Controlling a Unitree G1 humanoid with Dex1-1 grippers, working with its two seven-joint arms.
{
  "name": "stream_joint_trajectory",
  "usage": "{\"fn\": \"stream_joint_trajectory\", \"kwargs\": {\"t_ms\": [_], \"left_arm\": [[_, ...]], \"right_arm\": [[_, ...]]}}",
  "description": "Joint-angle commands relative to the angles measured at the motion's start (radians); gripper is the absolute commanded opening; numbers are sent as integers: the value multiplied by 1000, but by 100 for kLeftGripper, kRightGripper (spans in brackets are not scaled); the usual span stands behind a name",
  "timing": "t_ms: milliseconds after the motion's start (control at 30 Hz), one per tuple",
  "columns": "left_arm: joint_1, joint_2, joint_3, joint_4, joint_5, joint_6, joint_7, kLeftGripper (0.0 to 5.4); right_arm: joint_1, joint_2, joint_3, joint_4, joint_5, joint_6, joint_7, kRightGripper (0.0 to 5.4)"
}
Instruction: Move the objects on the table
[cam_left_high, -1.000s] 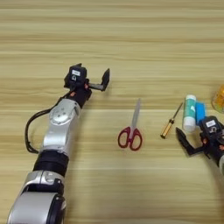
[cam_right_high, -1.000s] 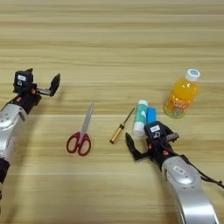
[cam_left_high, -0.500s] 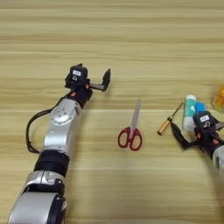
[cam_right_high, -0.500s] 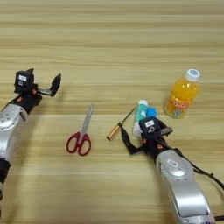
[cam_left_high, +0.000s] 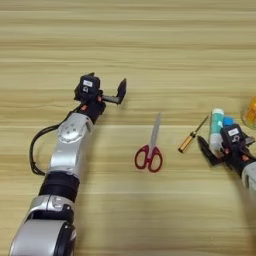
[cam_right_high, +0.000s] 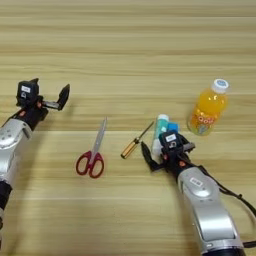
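Note:
My right gripper is open, its fingers spread to either side of the near end of the white tube with a green label. A flat blue block lies against the tube's right side. The amber-handled screwdriver lies just left of that gripper's left finger. Red-handled scissors lie at the middle of the table, blades pointing away. The orange-juice bottle stands upright to the right of the tube. My left gripper is held open above the table at the left, holding nothing.
The left arm's cable loops on the table beside the forearm. Bare wood stretches across the far half of the table and along the near edge between the two arms.
My right gripper has moved forward and a little left, closing in on the tube's near end. The screwdriver has shifted slightly left. The left arm has stayed still.

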Motion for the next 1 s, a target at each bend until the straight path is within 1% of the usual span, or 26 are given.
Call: {"fn": "stream_joint_trajectory", "kwargs": {"t_ms": [33,133,400,700,767,1000], "left_arm": [[-9,-3,-4,-3,3,-2,3,540],[-8,-3,-4,-3,3,-2,4,540],[-9,-3,-4,0,4,-3,5,540],[-10,-3,-4,2,4,-4,5,540],[-8,-2,-4,0,4,-4,5,540],[-9,-2,-4,1,3,-4,5,540]], "right_arm": [[16,9,9,38,-2,27,5,407],[16,8,9,40,-4,22,3,375],[16,8,10,42,-9,15,2,264],[15,13,-2,32,-11,-4,-12,178],[17,13,-3,29,-10,-7,-15,171],[18,15,-7,23,-10,-16,-20,171]]}}
